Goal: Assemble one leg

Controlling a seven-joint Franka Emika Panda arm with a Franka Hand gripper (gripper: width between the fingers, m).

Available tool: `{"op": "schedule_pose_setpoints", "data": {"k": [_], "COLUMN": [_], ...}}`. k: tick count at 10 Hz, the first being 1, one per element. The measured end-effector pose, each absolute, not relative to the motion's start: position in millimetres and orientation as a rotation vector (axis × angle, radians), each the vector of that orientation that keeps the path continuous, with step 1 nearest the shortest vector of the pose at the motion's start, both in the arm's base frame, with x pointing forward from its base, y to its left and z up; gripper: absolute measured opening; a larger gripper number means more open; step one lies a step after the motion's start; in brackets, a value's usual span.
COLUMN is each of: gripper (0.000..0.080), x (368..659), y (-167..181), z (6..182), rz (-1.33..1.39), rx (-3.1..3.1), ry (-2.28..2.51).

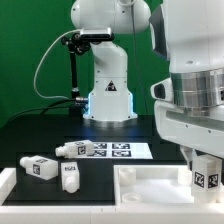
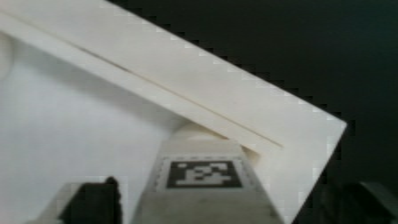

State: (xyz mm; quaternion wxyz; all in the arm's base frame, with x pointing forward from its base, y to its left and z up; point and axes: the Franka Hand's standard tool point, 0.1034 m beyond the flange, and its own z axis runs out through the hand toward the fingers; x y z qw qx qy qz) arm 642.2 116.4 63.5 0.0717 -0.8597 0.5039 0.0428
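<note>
My gripper (image 1: 204,168) is at the exterior view's right, half open around one leg (image 1: 206,177), a short white post with a square tag, upright over the corner of the flat white tabletop (image 1: 150,186). In the wrist view the leg (image 2: 206,172) runs between my two dark fingers (image 2: 98,200), its far end at the tabletop's (image 2: 107,110) corner. I cannot tell whether it touches the tabletop. Three more legs lie at the exterior view's left: one (image 1: 40,167) nearest the edge, one (image 1: 70,179) beside it, one (image 1: 68,149) farther back.
The marker board (image 1: 112,151) lies flat behind the tabletop. The arm's white base (image 1: 108,90) stands at the back with black cables to its left. A white raised rim (image 1: 20,195) runs along the front left.
</note>
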Motion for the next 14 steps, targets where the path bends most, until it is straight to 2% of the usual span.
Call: {"op": "schedule_pose_setpoints", "data": {"k": [1,3,7,9,11,13,14], "gripper": [0.0619,0.0644,0.0649,0.0649,0.0649,0.0387,0.0283], "x": [642,639,641,641,642,642,642], "y": [116,116,107,103,105,105,105], "z": [63.4,65.1,64.1,68.3,69.4,69.2,69.0], "rz": [0.115,0.089,0.015,-0.023,-0.031,-0.029,-0.026], "rx": [-2.677,-2.898,-3.004,-3.056,-3.051,-3.061,-3.074], "ry": [1.332,0.801,0.228,-0.505,-0.55,-0.49,-0.393]}}
